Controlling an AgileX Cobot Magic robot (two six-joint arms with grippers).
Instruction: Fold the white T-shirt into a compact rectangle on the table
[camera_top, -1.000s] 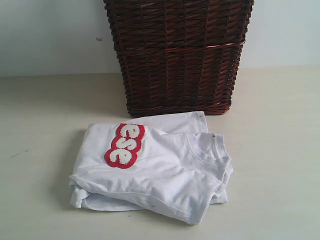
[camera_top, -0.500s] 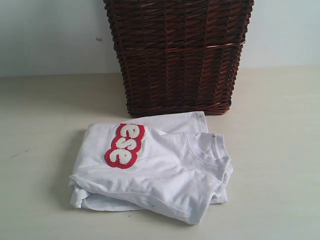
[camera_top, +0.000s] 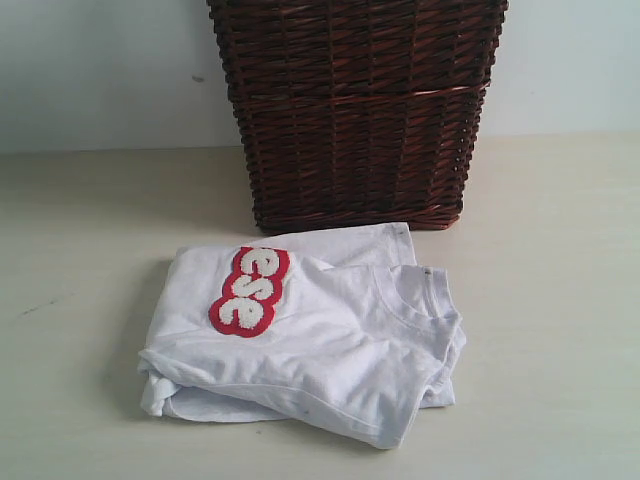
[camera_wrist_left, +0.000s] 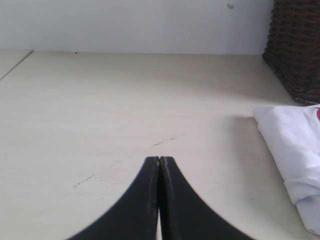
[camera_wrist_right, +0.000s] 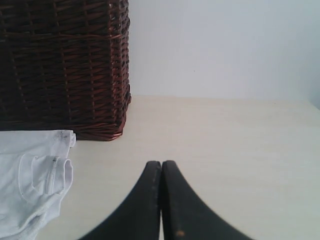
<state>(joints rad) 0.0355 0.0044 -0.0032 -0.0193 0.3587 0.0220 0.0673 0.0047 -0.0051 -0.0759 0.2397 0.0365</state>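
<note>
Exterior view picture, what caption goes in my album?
Folded white cotton T-shirt with red patch lies on cream table before dark brown wicker basket.

Our left gripper is closed tight. Its two black fingers press together all the way along, and nothing sits between them. Our right gripper is closed tight too. Its two black fingers touch side by side, tip against tip, and we hold nothing in them.

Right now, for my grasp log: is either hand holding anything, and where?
Nothing: left hand and right hand are shut empty, away from the white T-shirt.
</note>
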